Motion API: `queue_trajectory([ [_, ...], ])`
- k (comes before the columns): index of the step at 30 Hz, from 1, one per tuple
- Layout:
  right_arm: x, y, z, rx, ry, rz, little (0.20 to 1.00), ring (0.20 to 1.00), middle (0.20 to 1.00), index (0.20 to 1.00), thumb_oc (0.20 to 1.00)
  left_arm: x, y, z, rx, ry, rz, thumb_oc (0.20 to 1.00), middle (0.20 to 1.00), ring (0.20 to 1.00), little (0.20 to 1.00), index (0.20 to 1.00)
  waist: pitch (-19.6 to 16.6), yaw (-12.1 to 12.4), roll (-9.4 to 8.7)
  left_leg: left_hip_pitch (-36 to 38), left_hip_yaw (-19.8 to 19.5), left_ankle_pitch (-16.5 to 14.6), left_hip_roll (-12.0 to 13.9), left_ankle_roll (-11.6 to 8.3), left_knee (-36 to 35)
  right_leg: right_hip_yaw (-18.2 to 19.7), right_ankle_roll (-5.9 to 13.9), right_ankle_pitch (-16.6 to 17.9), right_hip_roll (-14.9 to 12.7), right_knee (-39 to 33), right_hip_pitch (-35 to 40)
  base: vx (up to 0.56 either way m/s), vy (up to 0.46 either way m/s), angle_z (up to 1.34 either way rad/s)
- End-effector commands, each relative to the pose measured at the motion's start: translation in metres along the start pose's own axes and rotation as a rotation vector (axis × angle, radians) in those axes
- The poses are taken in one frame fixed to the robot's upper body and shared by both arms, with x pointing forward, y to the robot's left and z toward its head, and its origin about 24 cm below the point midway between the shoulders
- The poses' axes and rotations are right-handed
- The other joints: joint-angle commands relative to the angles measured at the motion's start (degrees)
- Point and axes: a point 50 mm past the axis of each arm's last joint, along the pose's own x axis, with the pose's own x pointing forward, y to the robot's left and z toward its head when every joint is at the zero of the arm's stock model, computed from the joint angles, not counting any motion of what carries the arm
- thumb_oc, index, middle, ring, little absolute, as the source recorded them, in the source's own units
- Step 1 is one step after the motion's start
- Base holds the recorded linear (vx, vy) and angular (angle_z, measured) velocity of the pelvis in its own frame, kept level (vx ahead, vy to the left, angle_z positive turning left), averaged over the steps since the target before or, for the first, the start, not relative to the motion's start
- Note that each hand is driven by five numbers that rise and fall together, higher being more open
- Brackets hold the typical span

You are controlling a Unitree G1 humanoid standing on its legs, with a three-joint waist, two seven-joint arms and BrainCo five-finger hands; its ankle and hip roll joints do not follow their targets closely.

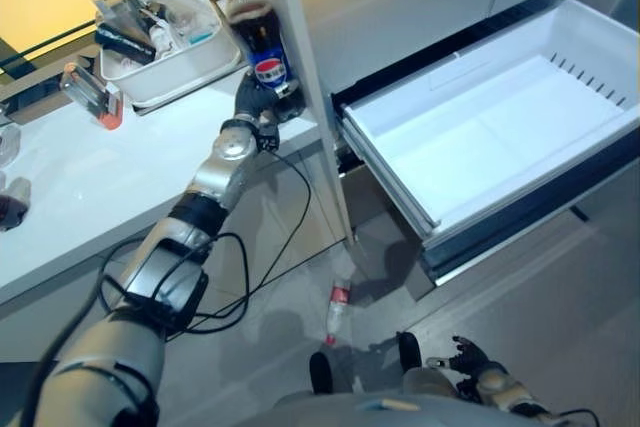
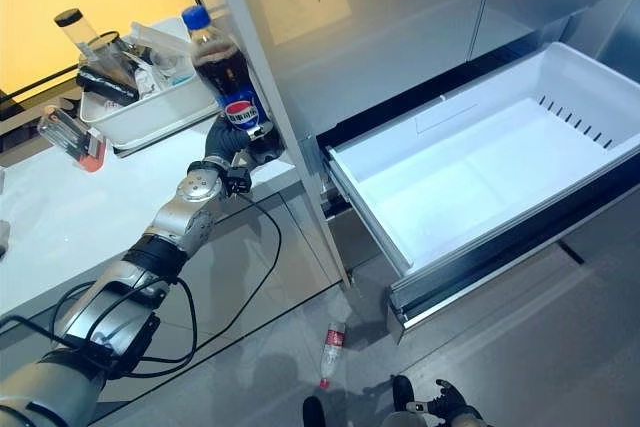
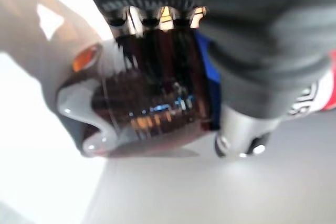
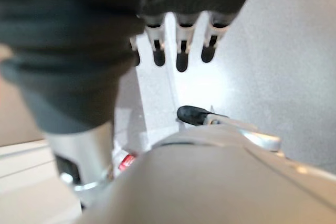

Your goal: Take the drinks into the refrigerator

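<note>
A cola bottle [image 1: 252,29] with a blue cap is gripped low on its body by the left hand [image 1: 258,102], whose fingers and thumb are curled round it; in the left wrist view the fingers [image 3: 157,22] are seen pressed against the dark bottle [image 3: 152,87], with the thumb on the other side. The bottle is held upright at the near edge of a white counter [image 1: 90,187], just beside the grey fridge wall [image 2: 350,37] that stands to the right of the hand. Behind the hand, further along the counter, a white tray [image 1: 175,72] is loaded with several containers, and a clear jar [image 1: 92,95] with an orange base lies just beside the tray. To the right of the hand and lower down, past the fridge wall, a white drawer [image 1: 500,137] is pulled out wide with nothing inside. A small bottle [image 1: 338,309] with a red label lies on the grey floor [image 2: 520,347] below the hand, in front of the drawer. The right hand [image 1: 468,355] is held low at the side, well apart from the cola bottle and the drawer, and nothing is held in it; in the right wrist view its fingers [image 4: 181,51] are seen nearly straight and relaxed above the floor.
</note>
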Motion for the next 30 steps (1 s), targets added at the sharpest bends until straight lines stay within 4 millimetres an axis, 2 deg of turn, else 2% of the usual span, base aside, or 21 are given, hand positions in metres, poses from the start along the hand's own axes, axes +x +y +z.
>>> queue_trajectory([
  [1,0.002,-0.009,0.005,0.003,-0.002,-0.03,1.0,1.0,1.0,1.0,1.0,0.015,-0.033,0.029,-0.006,-0.106,-0.105,0.2,0.2,0.2,0.2,0.2,2.9,-2.4,-1.43,1.6,-0.1,-3.4,-2.6,1.12,0.1,0.4,1.91,-3.0,0.2,0.5,0.9,0.0,-0.035,0.04],
  [2,0.003,-0.01,0.007,0.028,-0.008,-0.035,1.0,1.0,1.0,1.0,1.0,0.003,-0.024,0.013,-0.033,-0.076,-0.084,0.2,0.2,0.2,0.2,0.2,2.8,-1.8,-1.85,1.9,-0.5,-3.4,-2.6,1.18,0.1,0.0,1.81,-3.2,0.3,0.5,1.3,0.0,-0.031,0.04],
  [3,0.003,-0.011,0.009,0.052,-0.013,-0.042,1.0,1.0,1.0,1.0,1.0,-0.005,-0.018,0.004,-0.04,-0.061,-0.078,0.2,0.2,0.2,0.2,0.2,2.7,-1.5,-2.05,2.0,-0.7,-3.5,-2.6,1.21,0.1,-0.2,1.79,-3.3,0.3,0.5,1.5,0.0,-0.036,0.0],
  [5,0.003,-0.011,0.01,0.073,-0.017,-0.046,1.0,1.0,1.0,1.0,1.0,-0.013,-0.01,-0.005,-0.062,-0.045,-0.055,0.2,0.2,0.2,0.2,0.2,2.6,-1.1,-2.25,2.1,-0.9,-3.5,-2.6,1.25,0.1,-0.3,1.74,-3.5,0.3,0.5,1.7,0.0,-0.016,0.0],
  [7,0.004,-0.018,0.015,0.201,-0.031,-0.077,1.0,1.0,1.0,1.0,1.0,-0.039,0.008,-0.027,-0.078,-0.009,-0.024,0.2,0.2,0.2,0.2,0.2,2.4,0.1,-2.91,2.4,-1.5,-3.8,-2.6,1.37,0.1,-0.7,1.61,-3.7,0.4,0.5,2.3,-0.01,-0.015,0.04],
  [12,0.003,-0.044,0.023,0.434,-0.088,-0.172,1.0,1.0,1.0,1.0,1.0,-0.093,0.046,-0.054,-0.122,0.04,0.069,0.2,0.2,0.2,0.2,0.2,1.8,1.9,-3.94,2.8,-2.6,-4.3,-2.8,1.62,0.1,-1.3,1.32,-4.2,0.4,0.5,3.2,-0.01,-0.003,0.04],
  [14,0.003,-0.055,0.024,0.508,-0.102,-0.205,1.0,1.0,1.0,1.0,1.0,-0.115,0.054,-0.061,-0.158,0.056,0.097,0.2,0.2,0.2,0.2,0.2,1.5,2.6,-4.29,3.3,-2.8,-4.6,-2.8,1.73,0.1,-1.6,1.28,-4.4,0.4,0.5,3.8,0.02,-0.007,0.13],
  [15,-0.004,-0.109,0.016,0.594,-0.116,-0.312,1.0,1.0,1.0,1.0,1.0,-0.122,0.065,-0.057,-0.123,0.038,0.113,0.2,0.2,0.2,0.2,0.2,1.4,2.8,-4.89,3.8,-3.0,-5.1,-2.7,1.71,0.1,-1.8,1.35,-4.8,0.4,0.5,4.4,0.01,-0.01,0.12],
  [17,-0.001,-0.081,0.013,0.627,-0.102,-0.28,1.0,1.0,1.0,1.0,1.0,-0.134,0.064,-0.06,-0.158,0.043,0.119,0.2,0.2,0.2,0.2,0.2,1.1,3.3,-5.04,3.9,-3.1,-5.0,-2.7,1.84,0.1,-1.9,1.29,-4.7,0.4,0.5,4.6,0.01,0.005,0.09],
  [18,-0.002,-0.077,0.007,0.682,-0.096,-0.279,1.0,1.0,1.0,1.0,1.0,-0.143,0.068,-0.063,-0.166,0.053,0.142,0.2,0.2,0.2,0.2,0.2,0.9,3.7,-5.06,4.2,-3.3,-5.2,-2.8,1.96,0.1,-2.1,1.3,-4.8,0.5,0.5,5.0,0.04,0.018,0.1],
  [19,-0.003,-0.079,0.001,0.716,-0.088,-0.294,1.0,1.0,1.0,1.0,1.0,-0.153,0.071,-0.066,-0.176,0.065,0.153,0.2,0.2,0.2,0.2,0.2,0.5,3.9,-5.12,4.5,-3.5,-5.4,-2.8,2.03,0.1,-2.2,1.32,-5.0,0.4,0.5,5.4,0.04,0.022,0.08],
  [23,-0.005,-0.092,-0.002,0.899,-0.101,-0.367,1.0,1.0,1.0,1.0,1.0,-0.166,0.071,-0.074,-0.214,0.089,0.192,0.2,0.2,0.2,0.2,0.2,-0.5,4.6,-5.51,5.3,-4.1,-6.0,-2.8,2.12,0.1,-2.8,1.32,-5.6,0.4,0.5,6.5,0.04,0.022,0.07],
  [26,-0.009,-0.104,-0.005,1.088,-0.127,-0.444,1.0,1.0,1.0,1.0,1.0,-0.173,0.072,-0.076,-0.225,0.094,0.211,0.2,0.2,0.2,0.2,0.2,-1.1,4.9,-5.96,5.8,-4.5,-6.3,-2.8,2.18,0.1,-3.2,1.3,-6.0,0.4,0.5,7.2,0.02,0.016,0.11],
  [27,-0.009,-0.105,-0.006,1.091,-0.127,-0.445,1.0,1.0,1.0,1.0,1.0,-0.174,0.071,-0.076,-0.227,0.095,0.209,0.2,0.2,0.2,0.2,0.2,-1.1,5.0,-5.92,5.8,-4.5,-6.3,-2.8,2.18,0.1,-3.2,1.3,-6.1,0.4,0.5,7.3,0.02,0.008,0.19],
  [30,-0.014,-0.121,-0.002,1.257,-0.189,-0.53,1.0,1.0,1.0,1.0,1.0,-0.179,0.071,-0.079,-0.245,0.109,0.222,0.2,0.2,0.2,0.2,0.2,-2.0,5.3,-6.39,6.5,-4.6,-6.8,-2.7,2.22,0.1,-3.6,1.32,-6.4,0.4,0.5,8.1,0.03,0.006,0.12],
])
